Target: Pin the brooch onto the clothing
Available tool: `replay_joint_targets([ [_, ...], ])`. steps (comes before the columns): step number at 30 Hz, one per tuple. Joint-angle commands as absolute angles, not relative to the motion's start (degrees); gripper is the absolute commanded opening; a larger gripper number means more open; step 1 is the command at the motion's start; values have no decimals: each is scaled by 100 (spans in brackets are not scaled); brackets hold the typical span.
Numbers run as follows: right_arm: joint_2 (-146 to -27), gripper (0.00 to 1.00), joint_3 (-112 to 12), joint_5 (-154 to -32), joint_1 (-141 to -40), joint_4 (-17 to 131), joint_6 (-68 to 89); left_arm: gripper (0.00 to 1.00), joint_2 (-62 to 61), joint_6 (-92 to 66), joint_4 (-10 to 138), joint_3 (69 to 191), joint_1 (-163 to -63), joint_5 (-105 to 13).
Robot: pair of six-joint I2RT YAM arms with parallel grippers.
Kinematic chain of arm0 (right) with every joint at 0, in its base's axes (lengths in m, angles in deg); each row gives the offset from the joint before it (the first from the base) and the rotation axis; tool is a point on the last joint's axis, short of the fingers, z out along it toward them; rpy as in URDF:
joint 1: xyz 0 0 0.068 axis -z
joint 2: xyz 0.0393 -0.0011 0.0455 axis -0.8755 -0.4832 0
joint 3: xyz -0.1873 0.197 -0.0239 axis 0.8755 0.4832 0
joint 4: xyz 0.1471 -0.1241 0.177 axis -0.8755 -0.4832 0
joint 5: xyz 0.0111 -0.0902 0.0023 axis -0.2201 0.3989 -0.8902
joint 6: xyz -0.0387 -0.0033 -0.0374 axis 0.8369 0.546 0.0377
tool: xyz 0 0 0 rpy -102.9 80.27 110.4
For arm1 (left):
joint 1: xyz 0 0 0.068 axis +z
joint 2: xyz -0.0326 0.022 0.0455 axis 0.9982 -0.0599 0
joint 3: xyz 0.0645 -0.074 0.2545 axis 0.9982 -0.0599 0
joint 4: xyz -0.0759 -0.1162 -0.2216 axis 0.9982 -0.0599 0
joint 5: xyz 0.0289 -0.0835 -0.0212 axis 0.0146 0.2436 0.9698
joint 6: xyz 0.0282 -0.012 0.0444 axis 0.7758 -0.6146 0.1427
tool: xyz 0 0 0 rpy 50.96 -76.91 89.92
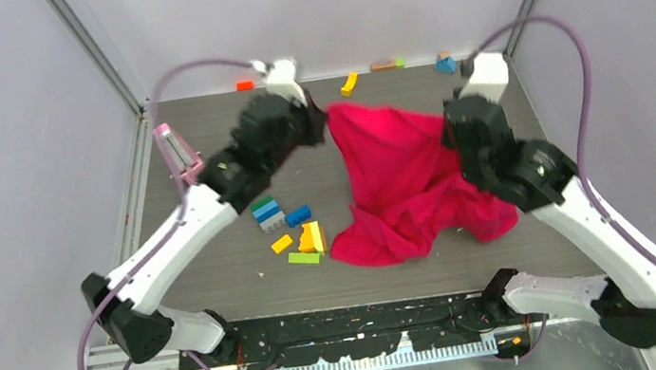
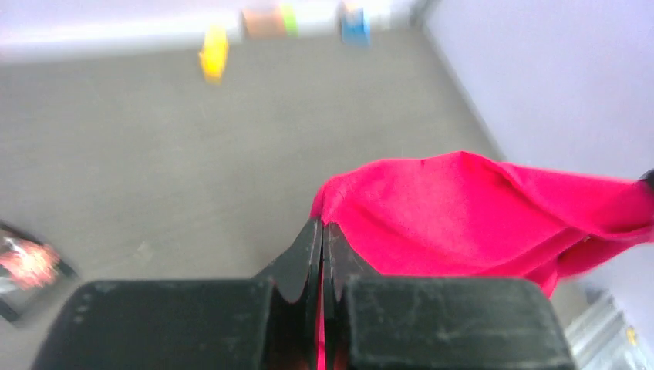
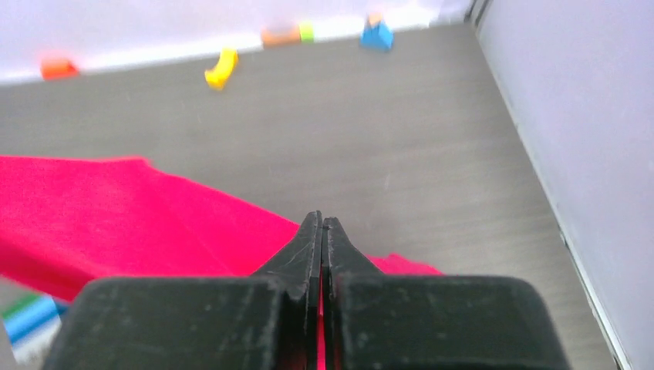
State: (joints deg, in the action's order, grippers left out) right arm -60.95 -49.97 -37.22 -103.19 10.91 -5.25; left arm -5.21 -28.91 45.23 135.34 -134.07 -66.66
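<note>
Two edges of the lifted clothing are pinched, at 3 o'clock by the right gripper and at 11 o'clock by the left gripper, so spreading is judged underway, and the unseen brooch must be found next.

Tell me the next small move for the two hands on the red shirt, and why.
Probably draw the left hand and right hand apart and lower the shirt onto the table. Both hands are shut on its cloth, and it sags bunched and folded between them, so no flat patch shows for pinning.
</note>
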Motion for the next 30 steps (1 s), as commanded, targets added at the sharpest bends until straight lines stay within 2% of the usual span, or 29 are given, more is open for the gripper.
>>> replay_joint_targets([
  [1, -6919, 1, -6682, -3450, -9716, 2523, 770, 0, -256, -1478, 3092, 15516, -12859, -6868],
  [3, -7352, 1, -8013, -4087, -9376, 2604, 1004, 0, -457, -1210, 2536, 16616, -12539, -6897],
  [7, -8113, 1, -9812, -4557, -9276, 2505, 1412, 0, -718, -881, 1849, 18226, -12318, -6680],
  [12, -7901, 1, -10210, -5106, -9275, 2551, 1432, 0, -542, -766, 1877, 18661, -12311, -6153],
  [16, -7154, 1, -9231, -5212, -9275, 2626, 1118, 0, -201, -913, 1964, 18124, -12314, -5735],
  [20, -6242, 1, -6964, -5121, -9275, 2808, 489, 0, 265, -1033, 2171, 17016, -12312, -5330],
  [27, -5697, 27, -4514, -5740, -9275, 2837, -795, 0, 1448, -999, 2388, 15046, -12313, -5231],
  [30, -5934, 46, -3761, -6369, -9275, 3040, -1099, 0, 2258, -854, 2588, 14051, -12311, -5487],
])
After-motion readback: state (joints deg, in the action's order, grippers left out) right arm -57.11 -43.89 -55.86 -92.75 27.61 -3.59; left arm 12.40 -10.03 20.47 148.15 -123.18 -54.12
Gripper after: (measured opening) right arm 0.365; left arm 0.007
